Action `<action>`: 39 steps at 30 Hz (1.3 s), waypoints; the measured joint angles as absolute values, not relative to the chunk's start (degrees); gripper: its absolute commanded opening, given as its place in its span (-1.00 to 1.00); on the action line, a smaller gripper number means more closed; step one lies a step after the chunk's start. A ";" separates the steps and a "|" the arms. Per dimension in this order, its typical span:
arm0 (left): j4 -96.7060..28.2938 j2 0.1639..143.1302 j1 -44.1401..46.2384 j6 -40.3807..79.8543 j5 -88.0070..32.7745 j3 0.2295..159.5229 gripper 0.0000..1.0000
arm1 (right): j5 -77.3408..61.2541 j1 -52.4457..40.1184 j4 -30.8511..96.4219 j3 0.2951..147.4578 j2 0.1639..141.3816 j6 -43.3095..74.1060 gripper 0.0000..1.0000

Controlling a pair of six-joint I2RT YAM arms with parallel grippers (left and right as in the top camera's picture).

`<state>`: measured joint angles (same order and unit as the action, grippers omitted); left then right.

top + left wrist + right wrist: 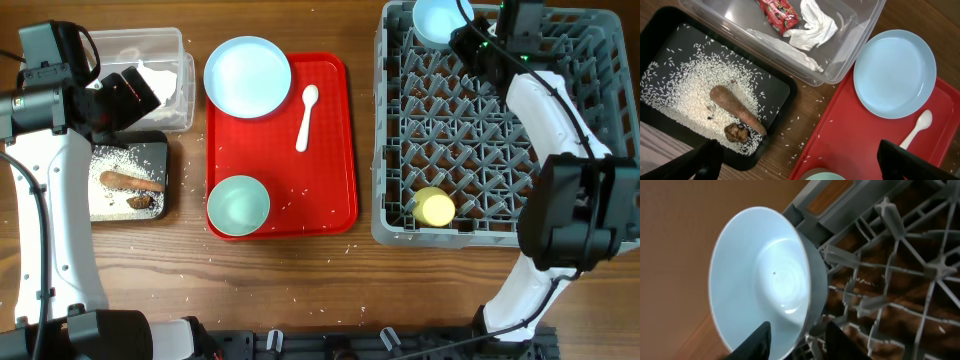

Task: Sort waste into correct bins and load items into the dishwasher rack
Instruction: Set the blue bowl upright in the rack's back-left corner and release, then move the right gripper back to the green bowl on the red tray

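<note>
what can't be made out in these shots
Overhead: the left arm covers the left part of the clear tub.
Left wrist: the bottom edge cuts off the mint green bowl.
Right wrist: blur hides whether the right gripper presses the blue-white bowl.

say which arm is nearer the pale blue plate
Left: left fingers hover by the clear tub, beside the pale blue plate; right fingers are closing on a blue-white bowl in the rack.
</note>
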<state>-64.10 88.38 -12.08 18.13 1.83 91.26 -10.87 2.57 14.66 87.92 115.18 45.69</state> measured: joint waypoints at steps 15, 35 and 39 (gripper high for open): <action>-64.10 88.38 -12.08 18.15 1.83 91.26 1.00 | -11.16 2.57 12.71 88.01 118.19 41.67 -0.91; -64.07 88.38 -12.08 18.13 1.83 91.26 1.00 | 60.62 -23.00 12.97 88.75 107.74 4.60 -0.91; -64.12 88.38 -12.08 18.13 1.83 91.26 1.00 | 69.36 -22.35 2.81 88.77 114.74 -9.23 -0.91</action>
<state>-64.12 88.38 -12.08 18.13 1.83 91.26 69.36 -22.35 2.81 88.77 114.74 -9.23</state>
